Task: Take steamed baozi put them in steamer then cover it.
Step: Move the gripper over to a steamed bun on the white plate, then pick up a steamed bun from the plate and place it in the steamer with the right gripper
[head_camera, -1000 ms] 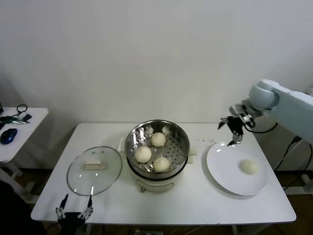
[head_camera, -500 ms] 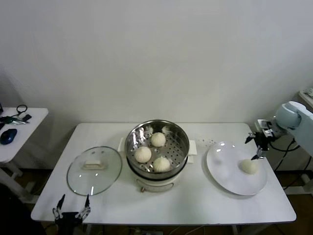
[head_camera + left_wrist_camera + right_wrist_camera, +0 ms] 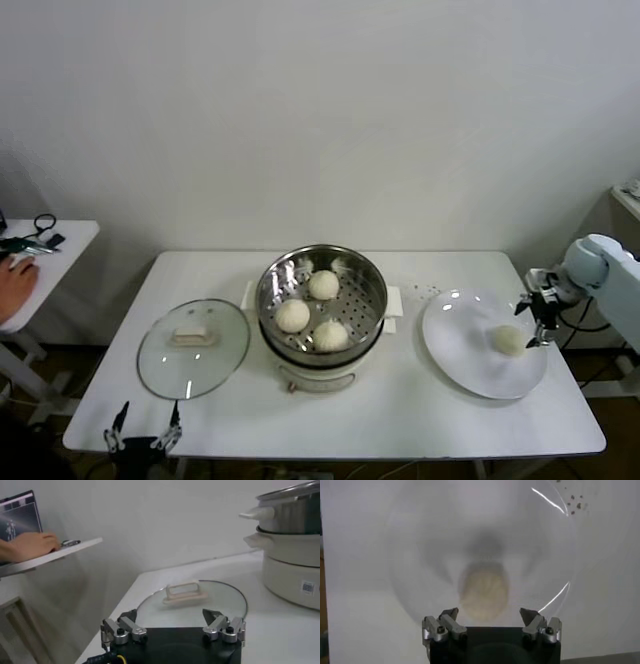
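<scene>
Three steamed baozi (image 3: 322, 284) (image 3: 292, 316) (image 3: 330, 335) lie in the steamer (image 3: 367, 280) at the table's middle. A last steamed baozi (image 3: 508, 340) (image 3: 484, 592) rests on the white plate (image 3: 460, 345) at the right. My right gripper (image 3: 538, 321) (image 3: 490, 616) hangs open just right of that bun, its fingers apart and empty. The cover (image 3: 193, 348) (image 3: 192, 602), clear glass with a cream handle (image 3: 183, 592), lies flat on the table left of the steamer. My left gripper (image 3: 140, 425) (image 3: 171, 615) stands open at the table's front left edge, below the cover.
A side table (image 3: 50, 262) with a person's hand (image 3: 15, 275) stands at far left. The steamer's white base (image 3: 292, 572) rises beside the cover. Dark crumbs (image 3: 572, 502) lie on the table past the plate. A wall closes the back.
My right arm has swung from above the plate's far left rim out to the right and lowered beside the bun. A hand appeared on the side table.
</scene>
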`<state>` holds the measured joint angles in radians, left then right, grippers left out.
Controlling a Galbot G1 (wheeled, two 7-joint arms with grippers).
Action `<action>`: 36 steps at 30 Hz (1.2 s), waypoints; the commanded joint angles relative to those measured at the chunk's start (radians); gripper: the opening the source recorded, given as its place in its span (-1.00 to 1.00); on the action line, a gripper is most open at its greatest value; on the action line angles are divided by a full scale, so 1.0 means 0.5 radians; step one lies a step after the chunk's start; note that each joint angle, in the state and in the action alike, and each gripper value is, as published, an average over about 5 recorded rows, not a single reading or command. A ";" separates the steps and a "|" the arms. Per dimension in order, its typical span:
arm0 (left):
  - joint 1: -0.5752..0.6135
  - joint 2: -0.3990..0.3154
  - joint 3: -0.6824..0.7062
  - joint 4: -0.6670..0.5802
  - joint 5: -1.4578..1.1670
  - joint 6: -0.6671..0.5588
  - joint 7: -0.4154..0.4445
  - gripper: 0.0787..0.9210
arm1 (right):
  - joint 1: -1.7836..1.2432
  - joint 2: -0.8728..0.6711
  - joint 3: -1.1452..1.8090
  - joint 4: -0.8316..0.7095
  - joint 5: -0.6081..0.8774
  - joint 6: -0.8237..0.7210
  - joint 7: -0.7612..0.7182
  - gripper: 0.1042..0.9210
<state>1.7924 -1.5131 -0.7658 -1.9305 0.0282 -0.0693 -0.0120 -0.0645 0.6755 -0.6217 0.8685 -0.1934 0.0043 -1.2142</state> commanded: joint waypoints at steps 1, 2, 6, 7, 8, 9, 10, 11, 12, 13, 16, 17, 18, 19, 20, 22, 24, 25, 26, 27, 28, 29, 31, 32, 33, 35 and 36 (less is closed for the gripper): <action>-0.001 0.002 -0.008 0.025 -0.003 -0.002 -0.002 0.77 | -0.088 0.130 0.071 -0.113 -0.097 0.035 0.022 0.76; 0.000 0.002 -0.009 0.027 -0.004 -0.003 -0.003 0.77 | -0.088 0.137 0.069 -0.119 -0.102 0.038 0.021 0.76; 0.001 0.001 -0.009 0.034 -0.005 -0.006 -0.003 0.77 | -0.092 0.151 0.063 -0.133 -0.126 0.049 0.016 0.76; 0.000 0.000 -0.009 0.035 -0.005 -0.007 -0.003 0.77 | -0.093 0.154 0.063 -0.136 -0.130 0.051 0.015 0.76; -0.001 0.001 -0.009 0.036 -0.005 -0.007 -0.003 0.77 | -0.095 0.156 0.063 -0.140 -0.133 0.054 0.013 0.76; -0.002 0.001 -0.009 0.037 -0.005 -0.007 -0.003 0.77 | -0.096 0.157 0.063 -0.144 -0.136 0.056 0.012 0.76; -0.002 0.001 -0.009 0.037 -0.005 -0.007 -0.003 0.77 | -0.095 0.159 0.063 -0.147 -0.141 0.060 0.011 0.76; -0.003 0.002 -0.009 0.037 -0.005 -0.007 -0.003 0.77 | -0.095 0.161 0.064 -0.151 -0.146 0.064 0.009 0.76; -0.004 0.002 -0.008 0.037 -0.005 -0.006 -0.003 0.77 | -0.093 0.163 0.065 -0.155 -0.150 0.069 0.009 0.76; -0.004 0.002 -0.008 0.036 -0.005 -0.006 -0.003 0.77 | -0.092 0.165 0.067 -0.159 -0.153 0.073 0.008 0.76; -0.004 0.001 -0.007 0.032 -0.004 -0.005 -0.003 0.77 | -0.084 0.166 0.070 -0.169 -0.158 0.084 0.006 0.75; -0.004 0.001 -0.006 0.030 -0.004 -0.005 -0.003 0.77 | -0.080 0.165 0.069 -0.172 -0.160 0.087 0.005 0.73; -0.004 0.001 -0.005 0.029 -0.003 -0.005 -0.003 0.77 | -0.076 0.164 0.068 -0.175 -0.162 0.089 0.002 0.70; -0.003 0.000 -0.005 0.027 -0.002 -0.005 -0.002 0.77 | -0.073 0.164 0.067 -0.178 -0.164 0.092 -0.001 0.66; -0.003 0.000 -0.004 0.025 -0.002 -0.005 -0.002 0.77 | -0.070 0.164 0.067 -0.180 -0.167 0.095 -0.005 0.62; -0.002 -0.001 -0.003 0.020 -0.001 -0.005 0.000 0.77 | -0.067 0.164 0.067 -0.181 -0.166 0.097 -0.012 0.54; 0.002 -0.001 -0.002 0.011 -0.001 -0.006 0.002 0.77 | -0.064 0.164 0.069 -0.181 -0.163 0.096 -0.016 0.47; 0.005 -0.001 -0.001 0.003 0.000 -0.006 0.003 0.77 | -0.059 0.163 0.069 -0.179 -0.157 0.094 -0.016 0.45; 0.008 -0.001 -0.001 -0.005 0.000 -0.005 0.005 0.77 | -0.052 0.160 0.069 -0.176 -0.147 0.091 -0.016 0.43; 0.011 0.000 0.000 -0.014 0.000 -0.005 0.005 0.77 | -0.042 0.154 0.062 -0.169 -0.134 0.088 -0.015 0.41; 0.013 0.001 0.000 -0.022 0.001 -0.005 0.006 0.77 | -0.024 0.147 0.050 -0.162 -0.115 0.085 -0.010 0.40; 0.014 0.002 0.002 -0.028 0.002 -0.004 0.007 0.77 | -0.006 0.139 0.035 -0.154 -0.096 0.084 -0.006 0.39; 0.011 0.005 0.007 -0.040 0.002 -0.002 0.001 0.77 | 0.056 0.115 -0.023 -0.129 -0.018 0.074 0.005 0.39; 0.009 0.006 0.011 -0.046 0.002 0.002 -0.003 0.77 | 0.095 0.100 -0.062 -0.110 0.032 0.066 0.011 0.39; 0.006 0.007 0.015 -0.052 0.002 0.006 -0.007 0.77 | 0.143 0.082 -0.112 -0.082 0.096 0.050 0.013 0.39; 0.001 0.011 0.025 -0.064 0.003 0.013 -0.009 0.77 | 0.259 0.045 -0.244 -0.017 0.240 0.011 0.023 0.39; 0.000 0.013 0.031 -0.070 0.007 0.016 -0.006 0.77 | 0.329 0.027 -0.322 0.021 0.314 -0.012 0.029 0.39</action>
<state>1.7934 -1.5108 -0.7582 -1.9474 0.0285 -0.0688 -0.0126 -0.0441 0.7286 -0.6307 0.8093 -0.2125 0.0348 -1.2114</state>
